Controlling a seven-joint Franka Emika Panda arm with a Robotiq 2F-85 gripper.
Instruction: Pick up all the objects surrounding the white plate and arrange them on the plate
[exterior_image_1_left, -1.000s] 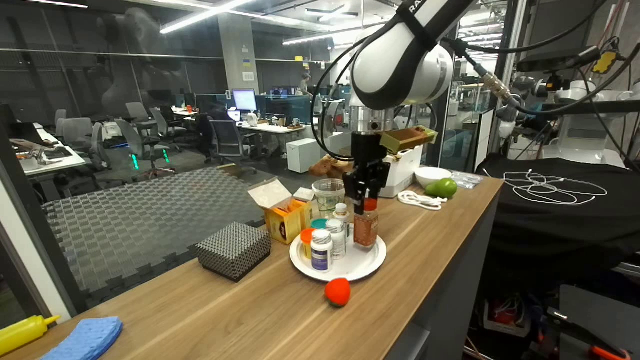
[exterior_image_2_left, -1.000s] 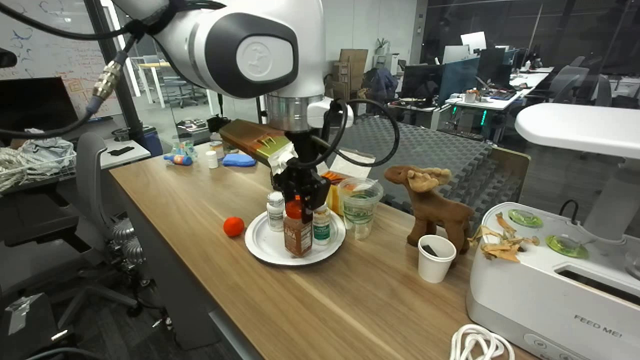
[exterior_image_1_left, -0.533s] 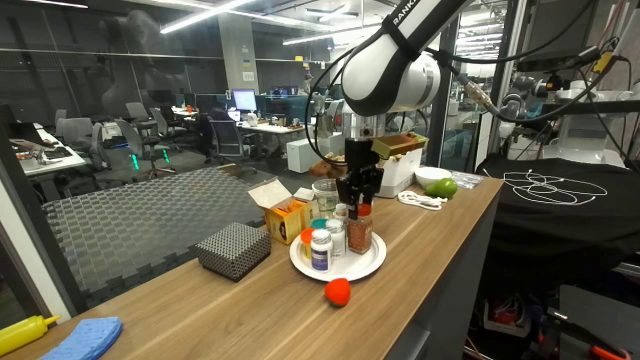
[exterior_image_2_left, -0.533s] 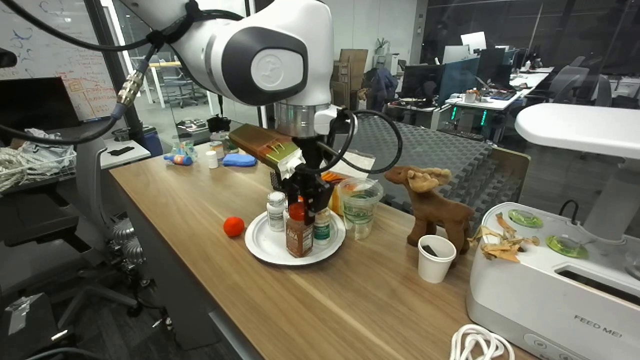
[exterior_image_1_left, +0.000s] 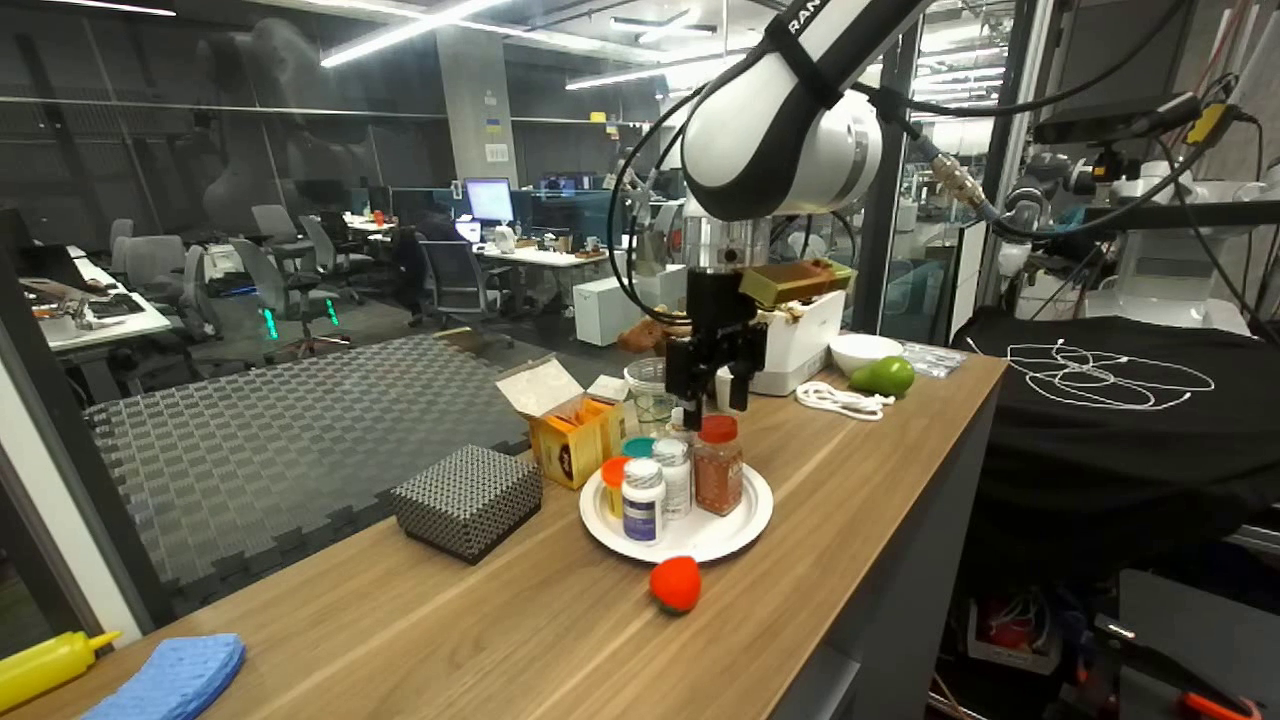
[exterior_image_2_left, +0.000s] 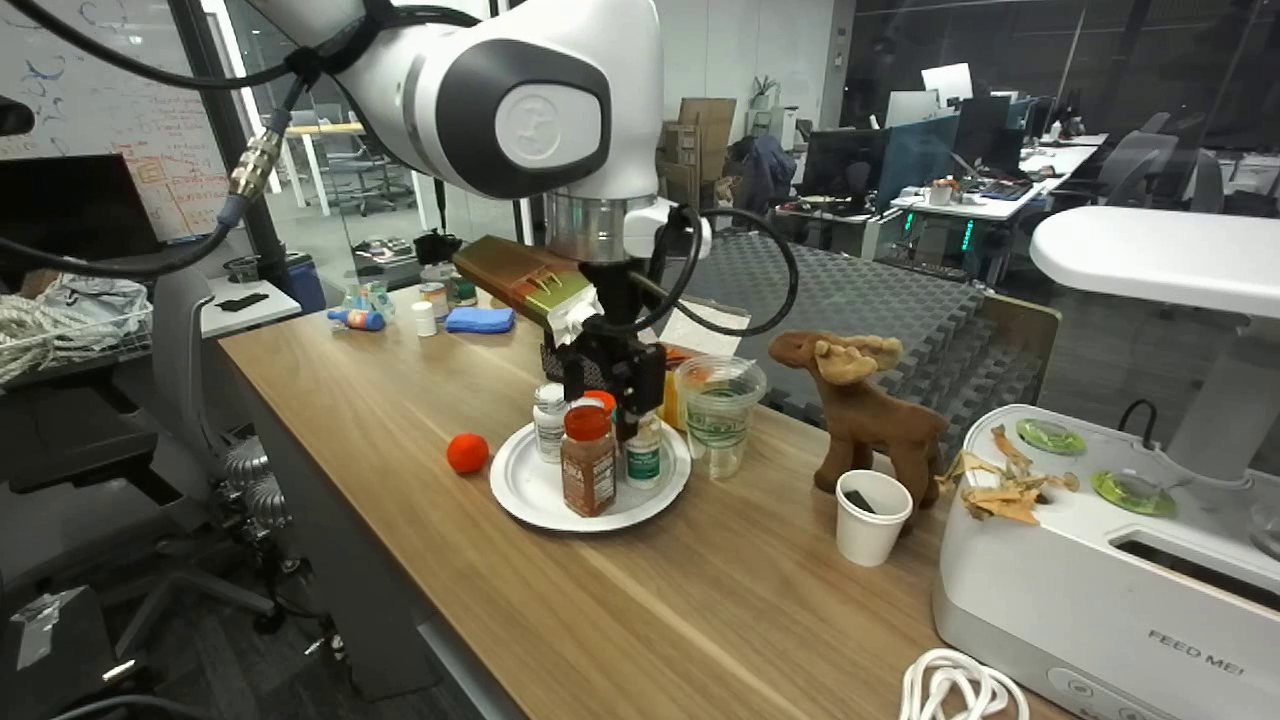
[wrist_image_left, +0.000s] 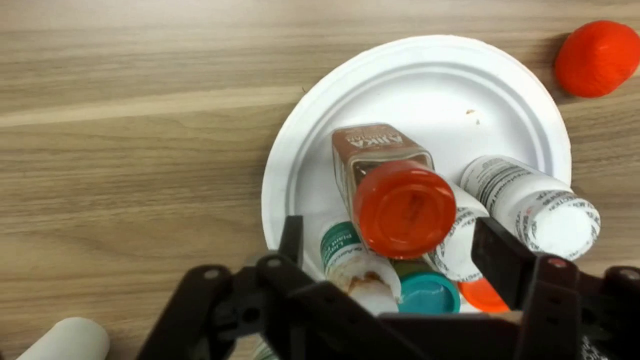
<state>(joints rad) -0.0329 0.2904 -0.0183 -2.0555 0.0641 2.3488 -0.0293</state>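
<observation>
2 gripper fingers (wrist_image_left: 504, 257) stand wide apart near the red-capped jar (exterior_image_2_left: 588, 466).

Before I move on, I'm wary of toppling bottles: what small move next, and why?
Probably raise the end effector straight up: it is open, the red-capped jar stands upright on the plate, and a white bottle stands close by.

White plate (wrist_image_left: 450, 100), red-capped jar (exterior_image_2_left: 588, 465) (upright) and bottles (exterior_image_1_left: 645, 500) on it, red object (exterior_image_1_left: 676, 585) just beside

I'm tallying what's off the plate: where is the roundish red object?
In the wrist view, the red object lies at the upper right, on the counter just outside the white plate.
</observation>
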